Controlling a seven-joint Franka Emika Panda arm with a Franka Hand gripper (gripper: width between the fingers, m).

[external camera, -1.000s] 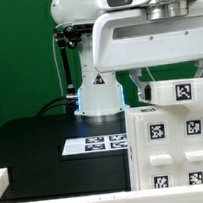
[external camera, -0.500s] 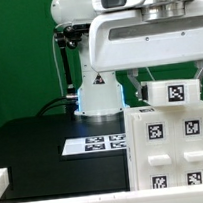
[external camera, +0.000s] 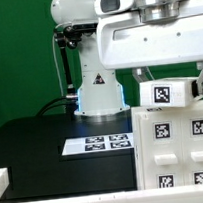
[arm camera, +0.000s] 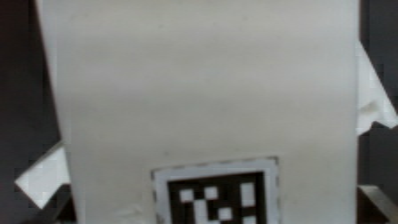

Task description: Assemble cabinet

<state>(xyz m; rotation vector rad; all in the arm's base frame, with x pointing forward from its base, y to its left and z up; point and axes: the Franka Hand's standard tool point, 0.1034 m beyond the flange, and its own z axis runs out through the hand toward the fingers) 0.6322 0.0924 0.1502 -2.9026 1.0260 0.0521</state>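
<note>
My gripper (external camera: pixel 172 85) has its jaws drawn in on either side of a small tagged part (external camera: pixel 172 93). I judge it clamped, though the exterior view does not show the contact itself. In the wrist view this part (arm camera: pixel 205 90) fills nearly the whole picture as a plain white face with one tag low on it, so I cannot see my fingertips there.

The cabinet (external camera: pixel 179 147) stands right under the part, at the near edge of the black table (external camera: pixel 34 146), toward the corner on the exterior view's right. The part's lower edge is at the cabinet's top; whether they touch I cannot tell. The marker board (external camera: pixel 99 143) lies flat near the table's middle, apart from the cabinet.

I judge the cabinet to be stiff, hollow plastic, light for its bulk, with smooth walls that could slip under my pads. It is far too wide for my jaws to span, so I would take it only by a thin wall or rim, or push it. The small part is rigid too; gripping its two narrow sides, centred, should stop it swinging.
</note>
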